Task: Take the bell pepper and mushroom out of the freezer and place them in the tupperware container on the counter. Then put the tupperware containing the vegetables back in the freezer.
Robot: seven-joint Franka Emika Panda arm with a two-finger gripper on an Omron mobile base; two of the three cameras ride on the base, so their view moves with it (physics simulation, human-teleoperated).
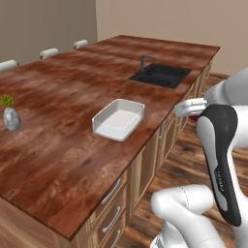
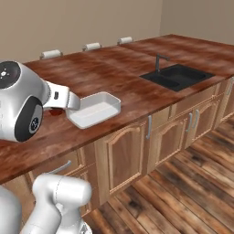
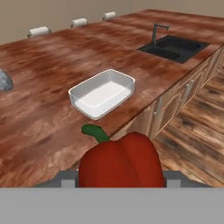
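In the hand view, my gripper (image 3: 120, 178) is shut on the bell pepper (image 3: 120, 162), a glossy red vegetable with a green stem, held low in the frame between the grey fingers (image 3: 66, 177). The pepper hangs off the counter's front edge, short of the tupperware container (image 3: 103, 94). That white box stands empty on the counter (image 1: 58, 145) near its front edge. From the base cameras the hand (image 1: 190, 107) (image 2: 64, 101) hovers beside the container (image 1: 118, 119) (image 2: 93, 109), with a sliver of red (image 2: 55, 112) under it. The mushroom and the freezer are out of view.
A black sink (image 1: 160, 75) with a dark faucet (image 1: 144, 62) is set into the counter farther along. A small plant in a grey vase (image 1: 10, 116) stands at the left. Cabinet doors and drawers (image 2: 132, 151) face the wooden floor (image 2: 183, 192).
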